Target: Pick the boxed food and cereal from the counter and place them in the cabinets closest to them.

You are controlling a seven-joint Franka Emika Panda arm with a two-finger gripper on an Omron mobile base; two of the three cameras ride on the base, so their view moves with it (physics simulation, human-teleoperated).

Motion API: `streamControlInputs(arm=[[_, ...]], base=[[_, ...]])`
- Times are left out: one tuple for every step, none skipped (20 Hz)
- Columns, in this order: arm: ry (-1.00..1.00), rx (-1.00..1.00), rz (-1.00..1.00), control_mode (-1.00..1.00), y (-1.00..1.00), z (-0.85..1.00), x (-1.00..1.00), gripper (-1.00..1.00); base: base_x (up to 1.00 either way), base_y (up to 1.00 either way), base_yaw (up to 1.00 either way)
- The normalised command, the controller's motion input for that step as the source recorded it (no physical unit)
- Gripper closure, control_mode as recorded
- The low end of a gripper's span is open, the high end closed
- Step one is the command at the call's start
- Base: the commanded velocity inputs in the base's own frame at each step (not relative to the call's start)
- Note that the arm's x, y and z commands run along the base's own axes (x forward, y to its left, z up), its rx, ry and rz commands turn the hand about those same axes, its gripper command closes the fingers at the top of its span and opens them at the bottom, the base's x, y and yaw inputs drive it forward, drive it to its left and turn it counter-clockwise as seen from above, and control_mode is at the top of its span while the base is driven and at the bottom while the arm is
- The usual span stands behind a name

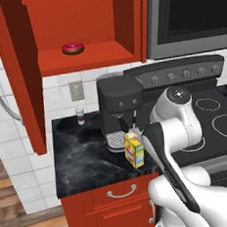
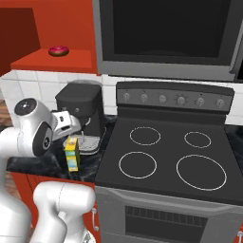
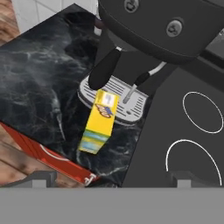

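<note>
Open hand (image 3: pixel 111 181) above upright yellow box (image 3: pixel 99 121) on counter (image 3: pixel 39 87).

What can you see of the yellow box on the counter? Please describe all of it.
The yellow box is a small, tall carton that looks like cardboard, with a green and blue band near its base and a colourful picture on the upper part of its front. It stands upright and closed on the black counter, near the front edge, just before the coffee machine's drip tray. Nothing grips it.
</note>
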Motion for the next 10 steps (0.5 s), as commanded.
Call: streamControlInputs(arm=[[0.00, 0.00, 0.00, -1.00, 0.18, -0.21, 0.06, -1.00], [0.00, 0.00, 0.00, -1.00, 0.19, -0.20, 0.08, -1.00], [0.00, 0.00, 0.00, -1.00, 0.17, -0.19, 0.11, -1.00], [0.00, 0.00, 0.00, -1.00, 0.16, -0.16, 0.14, -1.00], [0.00, 0.00, -0.01, -1.00, 0.15, -0.15, 0.15, -1.00], [0.00, 0.00, -0.02, -1.00, 0.14, -0.15, 0.17, -1.00], [0.00, 0.01, -0.02, -1.00, 0.12, -0.13, 0.16, -1.00], [0.00, 0.01, -0.02, -1.00, 0.10, -0.13, 0.14, -1.00], [0.00, 0.02, -0.03, -1.00, 0.05, -0.11, 0.09, -1.00], [0.00, 0.03, -0.04, -1.00, 0.01, -0.10, 0.05, -1.00]], base=[[0.00, 0.00, 0.00], [0.00, 0.00, 0.00], [0.00, 0.00, 0.00], [0.00, 0.00, 0.00], [0.00, 0.00, 0.00], [0.00, 0.00, 0.00], [0.00, 0.00, 0.00], [0.00, 0.00, 0.00], [0.00, 0.00, 0.00], [0.00, 0.00, 0.00]])
